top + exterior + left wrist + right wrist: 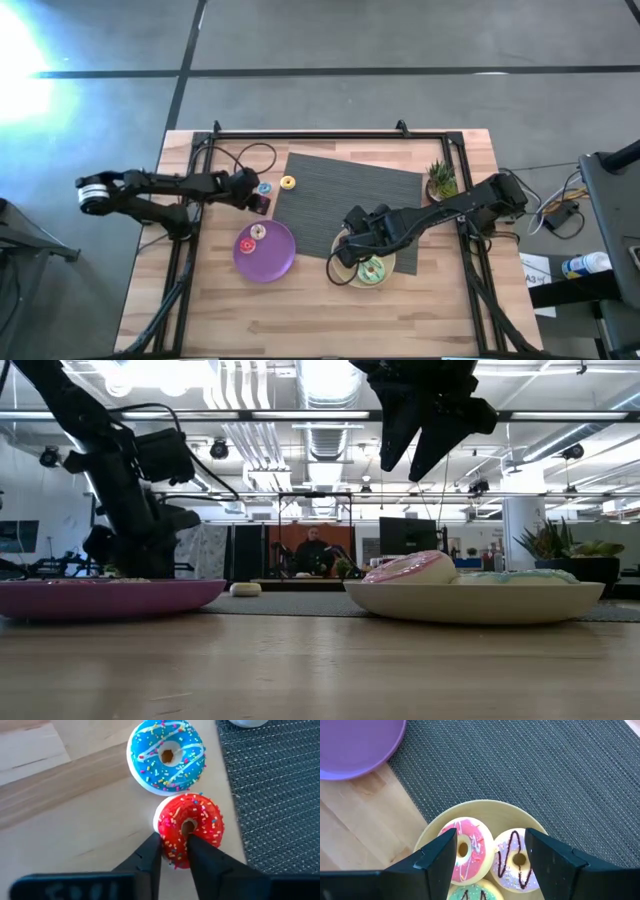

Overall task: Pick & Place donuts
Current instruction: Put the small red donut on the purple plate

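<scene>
In the left wrist view my left gripper (174, 845) is shut on the tiny red donut (192, 822), which sits on the wood beside the mat's edge. The tiny blue donut (166, 755) lies just beyond it. In the high view the left gripper (258, 203) is next to the blue donut (265, 187) and the yellow donut (288, 182). My right gripper (492, 847) hangs open above the cream plate (485, 807), which holds the pink donut (465, 847), the white-brown donut (515, 860) and the green donut (470, 895). A tiny pale donut (257, 232) lies on the purple plate (280, 262). My left gripper pinches the red donut's ring on its near side (175, 851). One fingertip (192, 845) is at the hole and the other fingertip (155, 845) is outside the ring. The fingers slant down from above. The donut lies flat, its pale base against the wood.
The dark woven mat (350, 195) covers the middle of the table, and the cream plate (392, 262) overlaps its near edge. A small potted plant (440, 180) stands near the far right corner. A black frame rail (330, 133) runs around the table. A person (315, 550) sits far behind it.
</scene>
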`<state>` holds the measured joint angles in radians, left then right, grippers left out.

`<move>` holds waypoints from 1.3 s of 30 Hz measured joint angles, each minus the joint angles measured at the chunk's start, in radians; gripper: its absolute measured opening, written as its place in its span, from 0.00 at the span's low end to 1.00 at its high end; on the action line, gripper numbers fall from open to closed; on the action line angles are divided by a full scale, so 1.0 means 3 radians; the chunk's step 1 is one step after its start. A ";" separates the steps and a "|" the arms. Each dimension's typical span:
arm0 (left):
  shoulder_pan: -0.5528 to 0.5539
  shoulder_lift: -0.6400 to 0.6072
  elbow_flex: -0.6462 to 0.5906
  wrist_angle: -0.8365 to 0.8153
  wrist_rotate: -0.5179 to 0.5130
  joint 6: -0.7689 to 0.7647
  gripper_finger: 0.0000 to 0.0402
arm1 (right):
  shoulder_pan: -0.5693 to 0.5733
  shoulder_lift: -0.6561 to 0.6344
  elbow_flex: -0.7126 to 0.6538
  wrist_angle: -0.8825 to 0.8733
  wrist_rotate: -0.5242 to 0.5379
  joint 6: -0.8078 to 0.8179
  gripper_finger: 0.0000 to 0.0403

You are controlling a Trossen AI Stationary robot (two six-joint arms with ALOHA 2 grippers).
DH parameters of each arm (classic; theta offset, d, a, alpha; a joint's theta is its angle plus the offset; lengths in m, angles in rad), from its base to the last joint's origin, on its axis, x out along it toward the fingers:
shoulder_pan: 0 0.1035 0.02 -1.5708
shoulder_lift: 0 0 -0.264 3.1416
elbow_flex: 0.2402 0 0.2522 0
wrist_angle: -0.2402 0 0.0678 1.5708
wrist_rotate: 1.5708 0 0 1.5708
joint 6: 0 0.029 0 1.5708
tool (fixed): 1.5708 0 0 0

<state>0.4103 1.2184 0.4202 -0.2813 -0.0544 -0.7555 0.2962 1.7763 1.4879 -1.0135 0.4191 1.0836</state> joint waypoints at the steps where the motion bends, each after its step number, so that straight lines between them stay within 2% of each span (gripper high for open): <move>1: 0.0000 0.0039 0.0000 0.0019 -0.0008 0.0009 0.13 | 0.0000 0.0000 0.0000 -0.0001 0.0000 0.0001 0.56; 5: 0.0000 0.0104 0.0000 0.0081 -0.0013 0.0012 0.02 | 0.0000 0.0000 0.0000 -0.0002 0.0000 -0.0007 0.56; 11: -0.0076 -0.0264 0.0101 -0.0024 0.0204 0.0015 0.00 | 0.0000 0.0000 -0.0006 -0.0010 0.0000 -0.0023 0.56; 16: -0.0387 -0.0740 0.0316 -0.0119 0.0561 0.0070 0.00 | 0.0000 0.0000 -0.0013 -0.0006 0.0000 -0.0037 0.56; 19: -0.0695 -0.0826 0.0436 -0.0494 0.0573 0.0056 0.00 | -0.0001 0.0000 -0.0021 -0.0005 0.0000 -0.0036 0.56; 22: -0.1028 -0.0745 0.0435 -0.0836 0.0438 -0.0056 0.00 | -0.0001 0.0000 -0.0024 -0.0006 0.0000 -0.0036 0.56; 27: -0.1412 -0.0472 0.0423 -0.0687 0.0299 -0.0183 0.00 | -0.0006 0.0000 -0.0024 -0.0007 0.0000 -0.0037 0.56; 30: -0.1476 -0.0290 0.0424 -0.0458 0.0250 -0.0219 0.00 | -0.0010 0.0000 -0.0024 -0.0006 0.0000 -0.0047 0.56; 35: -0.1488 -0.0020 0.0516 -0.0462 0.0116 -0.0240 0.01 | -0.0009 0.0000 -0.0024 -0.0001 0.0000 -0.0033 0.56; 39: -0.1486 0.0074 0.0615 -0.0462 0.0034 -0.0217 0.10 | -0.0006 0.0000 -0.0024 -0.0001 -0.0001 0.0035 0.56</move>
<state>-0.0357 1.2407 0.6048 -0.4197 -0.0441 -0.8207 0.2943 1.7763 1.4807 -1.0138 0.4187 1.0940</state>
